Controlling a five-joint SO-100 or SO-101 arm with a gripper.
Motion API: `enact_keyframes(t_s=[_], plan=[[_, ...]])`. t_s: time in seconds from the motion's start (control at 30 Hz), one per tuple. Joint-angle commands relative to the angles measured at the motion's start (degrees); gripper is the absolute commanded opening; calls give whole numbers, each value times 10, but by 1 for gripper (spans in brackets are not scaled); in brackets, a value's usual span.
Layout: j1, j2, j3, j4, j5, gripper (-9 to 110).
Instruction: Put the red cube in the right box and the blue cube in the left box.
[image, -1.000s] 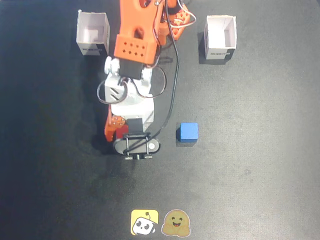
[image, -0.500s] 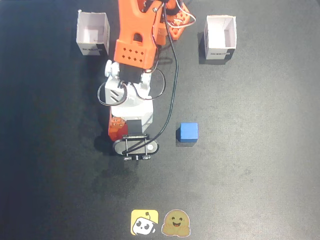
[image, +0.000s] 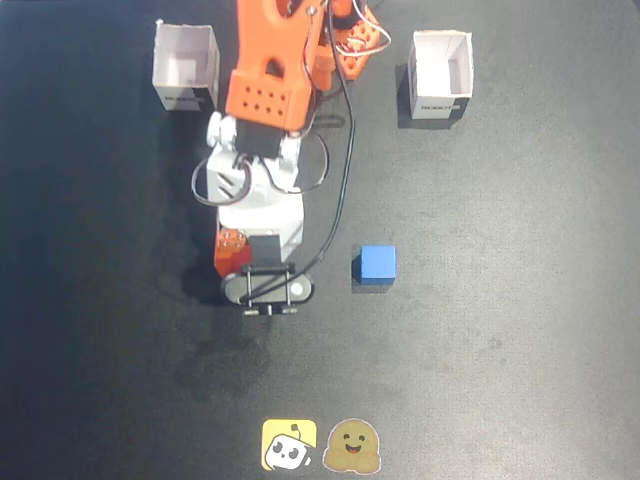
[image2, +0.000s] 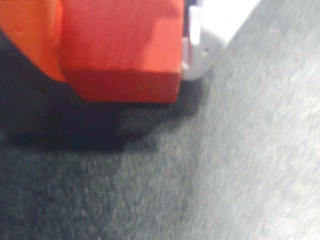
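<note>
The red cube (image2: 125, 45) fills the top of the wrist view, clamped between an orange finger (image2: 30, 35) and a white finger (image2: 200, 40), with a dark shadow on the mat below it. In the fixed view only a red sliver of the cube (image: 225, 264) shows under my gripper (image: 232, 262), which is shut on it left of centre. The blue cube (image: 377, 263) lies alone on the mat, to the right of the gripper. The right box (image: 185, 65), with a nub at its corner, stands at the view's upper left. The left box (image: 440, 75) stands at the upper right.
The arm's orange and white body (image: 265, 120) reaches down from the top edge between the two boxes. Two stickers, a yellow one (image: 289, 445) and a brown one (image: 351, 446), lie at the bottom centre of the black mat (image: 500, 330).
The gripper head with the red cube has shifted slightly left and up in the fixed view. The blue cube and both boxes have not moved.
</note>
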Motion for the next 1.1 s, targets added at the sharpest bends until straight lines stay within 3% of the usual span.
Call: enact_keyframes(t_s=[0.0, 0.23, 1.07], plan=[[4, 67, -33, 49, 1, 11], [30, 160, -35, 129, 9, 11], [312, 346, -127, 411, 52, 11]])
